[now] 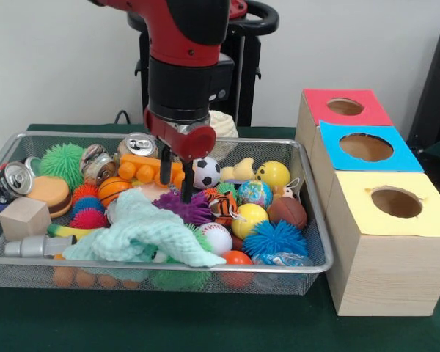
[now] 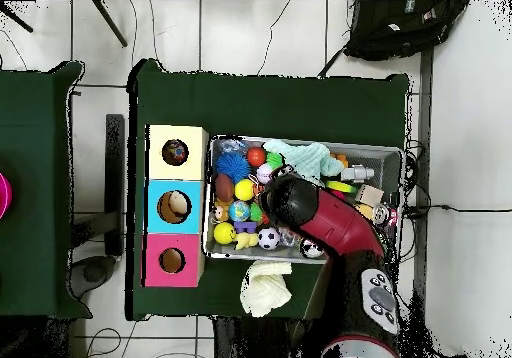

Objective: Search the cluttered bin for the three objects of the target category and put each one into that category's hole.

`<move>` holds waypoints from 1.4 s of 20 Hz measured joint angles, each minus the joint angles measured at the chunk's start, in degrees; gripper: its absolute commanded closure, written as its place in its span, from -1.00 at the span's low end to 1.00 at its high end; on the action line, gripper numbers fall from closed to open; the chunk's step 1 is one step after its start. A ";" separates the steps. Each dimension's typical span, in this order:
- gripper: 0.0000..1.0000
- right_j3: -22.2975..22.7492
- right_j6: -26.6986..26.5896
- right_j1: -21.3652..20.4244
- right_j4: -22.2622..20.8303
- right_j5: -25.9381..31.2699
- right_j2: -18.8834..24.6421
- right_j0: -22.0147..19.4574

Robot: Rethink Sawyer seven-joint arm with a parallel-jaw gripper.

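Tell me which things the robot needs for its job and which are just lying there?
For the job: the wire bin, the yellow hole, the gripper lowered among the toys.

Just lying about: the blue hole, the red hole, the pale cloth outside the bin, the backpack on the floor.

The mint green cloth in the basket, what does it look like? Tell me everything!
The mint green cloth is soft and looks knitted, with a bumpy, textured weave. It lies crumpled and spread out at the front of the wire mesh bin, draped over toys and balls beneath it. One corner trails toward the front rim, beside a white baseball. A purple spiky toy pokes out just behind it. The gripper hangs right above its back edge.
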 measured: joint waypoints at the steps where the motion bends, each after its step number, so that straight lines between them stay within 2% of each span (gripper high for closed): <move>1: -1.00 -0.09 0.00 0.12 0.00 -0.01 0.01 0.00; 7: -1.00 -1.68 0.00 1.10 0.00 -0.06 -0.07 -0.01; 23: -1.00 -6.44 0.00 0.34 -0.02 -0.07 -2.40 -1.40; 28: -1.00 -8.35 0.00 2.32 -0.02 -1.46 -3.36 -1.47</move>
